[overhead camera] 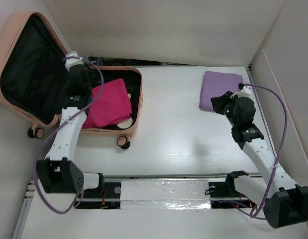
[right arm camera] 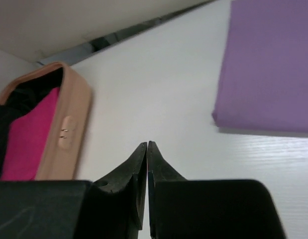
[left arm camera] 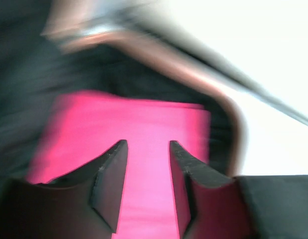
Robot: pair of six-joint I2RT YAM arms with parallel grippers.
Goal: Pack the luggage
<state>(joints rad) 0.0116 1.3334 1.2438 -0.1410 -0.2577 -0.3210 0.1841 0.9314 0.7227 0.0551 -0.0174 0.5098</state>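
Now magenta cloth lies in luggage with left gripper spread; next probably calls for parting pressed-together right gripper around purple cloth.

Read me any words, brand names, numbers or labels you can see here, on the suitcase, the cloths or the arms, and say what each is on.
No text can be read in any of these views.
The luggage: no brand or label visible; the small oval fitting on its side shows no letters.
The pink cloth and purple cloth: plain, no tag showing.
Left wrist view: too blurred to read anything.
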